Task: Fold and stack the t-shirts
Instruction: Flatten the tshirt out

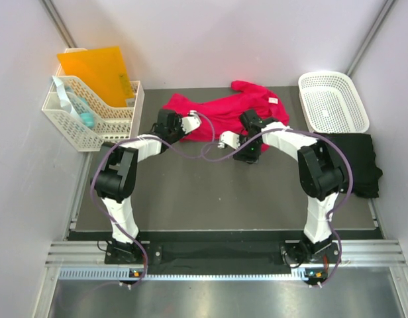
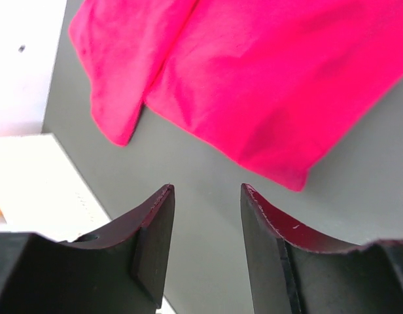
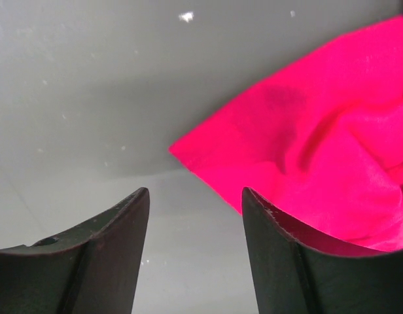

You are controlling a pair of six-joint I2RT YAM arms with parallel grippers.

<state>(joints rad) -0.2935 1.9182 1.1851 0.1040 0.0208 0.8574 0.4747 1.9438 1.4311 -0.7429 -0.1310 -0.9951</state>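
The pinkish-red t-shirt (image 1: pixel 220 109) lies crumpled at the back middle of the grey table, its small white neck label (image 1: pixel 273 101) showing. The black t-shirt (image 1: pixel 357 159) lies folded at the right edge. My left gripper (image 1: pixel 191 123) is open and empty just short of the red shirt's near left edge (image 2: pixel 254 85). My right gripper (image 1: pixel 227 139) is open and empty by the shirt's near edge; a corner of red cloth (image 3: pixel 306 150) lies just ahead of its right finger.
A white lattice basket (image 1: pixel 333 101) stands at the back right. A white bin (image 1: pixel 91 112) with an orange folder (image 1: pixel 98 69) stands at the back left. White walls close in the back and sides.
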